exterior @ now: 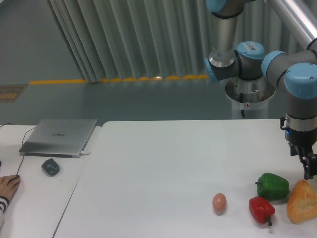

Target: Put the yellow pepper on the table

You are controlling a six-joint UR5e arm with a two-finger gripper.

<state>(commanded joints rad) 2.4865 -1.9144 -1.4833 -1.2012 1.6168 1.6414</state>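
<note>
No yellow pepper shows in the camera view; it is hidden or out of view. The white table (163, 163) fills the middle and right of the view. My gripper (311, 171) hangs at the far right edge, pointing down, just above the bread and to the right of the green pepper (272, 186). Only one dark finger shows clearly, because the frame edge cuts off the rest. Whether it is open or holds anything cannot be told.
A red pepper (261, 209), a brown egg (219, 202) and a bread loaf (302, 201) lie near the table's front right. A smaller desk at left carries a laptop (59, 137) and a mouse (50, 166). A person's hand (7, 186) rests there.
</note>
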